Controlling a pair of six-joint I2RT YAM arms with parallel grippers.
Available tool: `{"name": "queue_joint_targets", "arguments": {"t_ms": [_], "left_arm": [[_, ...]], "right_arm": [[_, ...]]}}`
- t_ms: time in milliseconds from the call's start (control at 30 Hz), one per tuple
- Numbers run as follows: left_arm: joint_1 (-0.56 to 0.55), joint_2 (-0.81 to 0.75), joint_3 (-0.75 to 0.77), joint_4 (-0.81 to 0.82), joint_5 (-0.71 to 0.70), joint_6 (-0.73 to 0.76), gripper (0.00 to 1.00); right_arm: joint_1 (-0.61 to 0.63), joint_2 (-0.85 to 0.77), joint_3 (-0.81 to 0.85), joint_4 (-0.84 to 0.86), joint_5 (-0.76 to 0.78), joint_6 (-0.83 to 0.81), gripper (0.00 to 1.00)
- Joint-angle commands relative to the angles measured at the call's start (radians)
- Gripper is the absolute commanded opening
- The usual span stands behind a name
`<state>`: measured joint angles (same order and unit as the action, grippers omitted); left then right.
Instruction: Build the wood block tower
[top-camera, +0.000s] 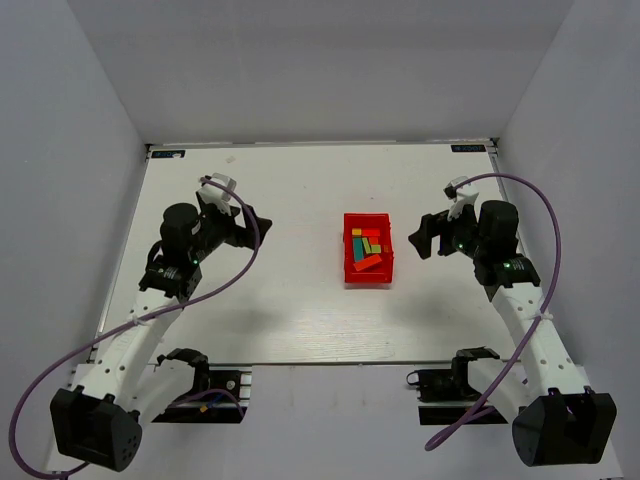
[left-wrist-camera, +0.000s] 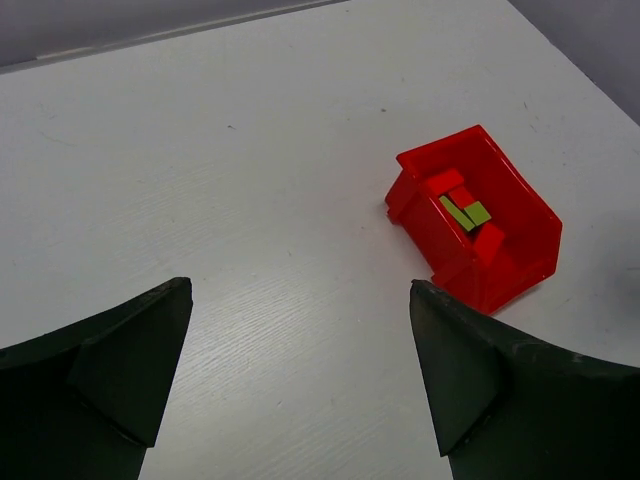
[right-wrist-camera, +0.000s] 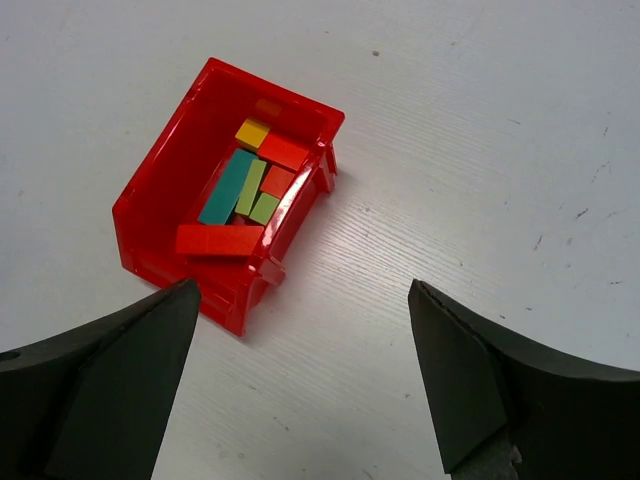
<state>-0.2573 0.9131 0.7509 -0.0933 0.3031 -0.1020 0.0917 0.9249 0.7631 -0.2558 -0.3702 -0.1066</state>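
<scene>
Left jaws and right jaws both gape wide open, gripping nothing. Wood blocks (right-wrist-camera: 230, 187) lie loose in the red bin (right-wrist-camera: 165, 165) on the surface (right-wrist-camera: 480, 150) between them, a bit nearer the right jaws.

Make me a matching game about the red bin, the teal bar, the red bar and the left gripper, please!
1 red bin
2 teal bar
3 red bar
4 left gripper

A open, holding nothing
B lengthwise beside a lime green bar
C stands on the table
D crosswise at the bin's end

Pairs: 1-C, 2-B, 3-D, 4-A
</scene>
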Motion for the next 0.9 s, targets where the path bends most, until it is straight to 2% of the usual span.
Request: {"name": "queue_joint_targets", "arguments": {"t_ms": [0,300,400,433,467,533,567,633,667,700,767,800,867], "left_arm": [[0.003,0.003,0.039,0.014,0.066,-0.005,0.99],[0.003,0.012,0.039,0.014,0.096,-0.005,0.99],[0.003,0.021,0.039,0.014,0.105,-0.005,0.97],[0.003,0.032,0.039,0.014,0.105,-0.005,0.95],[0.003,0.041,0.039,0.014,0.105,-0.005,0.87],[0.003,0.050,0.039,0.014,0.117,-0.005,0.76],[0.003,0.050,0.039,0.014,0.129,-0.005,0.49],[0.003,0.076,0.039,0.000,0.130,-0.005,0.18],[0.003,0.076,0.039,-0.014,0.130,-0.005,0.07],[0.003,0.087,0.039,-0.014,0.130,-0.005,0.00],[0.003,0.087,0.039,-0.025,0.130,-0.005,0.00],[-0.006,0.087,0.039,-0.025,0.119,-0.005,0.12],[-0.007,0.087,0.048,-0.051,0.097,-0.005,0.35]], "right_arm": [[-0.001,0.002,0.045,0.006,-0.022,0.012,0.90],[0.002,-0.003,0.022,-0.010,-0.081,-0.094,0.90],[-0.001,0.003,0.016,-0.022,-0.114,-0.133,0.79],[-0.001,0.005,0.012,-0.022,-0.122,-0.134,0.67],[0.003,0.006,0.007,-0.025,-0.128,-0.143,0.54],[0.002,0.015,0.005,-0.030,-0.144,-0.150,0.14],[0.003,0.028,0.007,-0.028,-0.148,-0.143,0.00],[0.009,0.040,0.024,-0.049,-0.177,-0.137,0.00],[0.014,0.043,0.031,-0.053,-0.200,-0.136,0.00],[0.028,0.042,0.033,-0.054,-0.211,-0.122,0.03],[0.039,0.049,0.047,-0.056,-0.245,-0.114,0.15],[0.060,0.064,0.067,-0.060,-0.246,-0.108,0.27],[0.088,0.132,0.082,-0.078,-0.196,-0.104,0.33]]}}
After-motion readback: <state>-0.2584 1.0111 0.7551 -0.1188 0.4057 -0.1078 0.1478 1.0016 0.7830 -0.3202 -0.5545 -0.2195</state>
